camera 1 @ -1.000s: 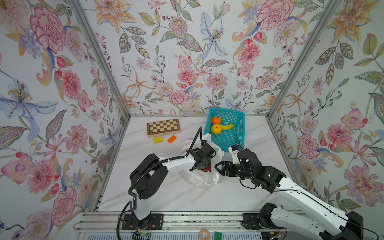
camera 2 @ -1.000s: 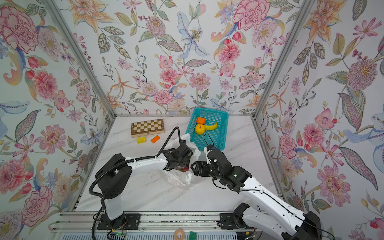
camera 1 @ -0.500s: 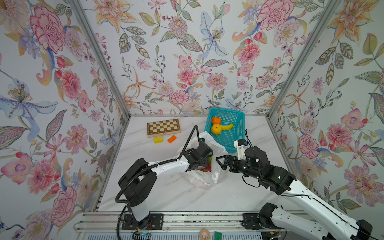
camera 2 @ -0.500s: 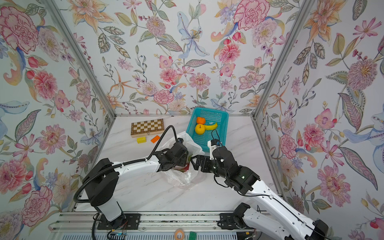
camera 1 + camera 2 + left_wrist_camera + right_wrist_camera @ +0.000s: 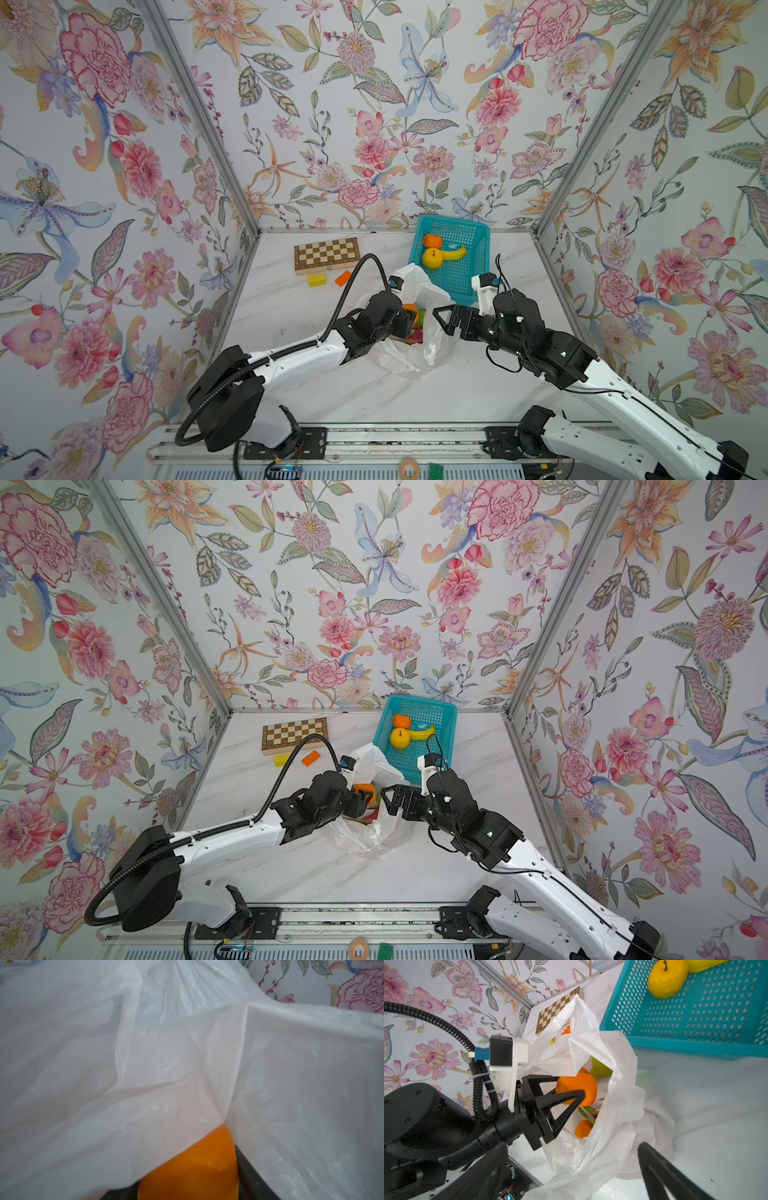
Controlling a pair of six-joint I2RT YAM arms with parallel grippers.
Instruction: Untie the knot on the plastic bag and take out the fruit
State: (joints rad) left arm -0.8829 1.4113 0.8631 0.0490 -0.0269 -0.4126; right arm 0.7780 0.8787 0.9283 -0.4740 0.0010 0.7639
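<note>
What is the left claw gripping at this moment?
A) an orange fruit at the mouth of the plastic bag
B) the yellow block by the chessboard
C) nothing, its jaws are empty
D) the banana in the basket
A: in the right wrist view the left claw is closed around an orange fruit in the open mouth of the plastic bag.

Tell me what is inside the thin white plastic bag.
A round orange fruit gripped by the left gripper, a second orange, a green fruit and a pink-red, green-leafed piece. Anything beneath them is hidden.
</note>
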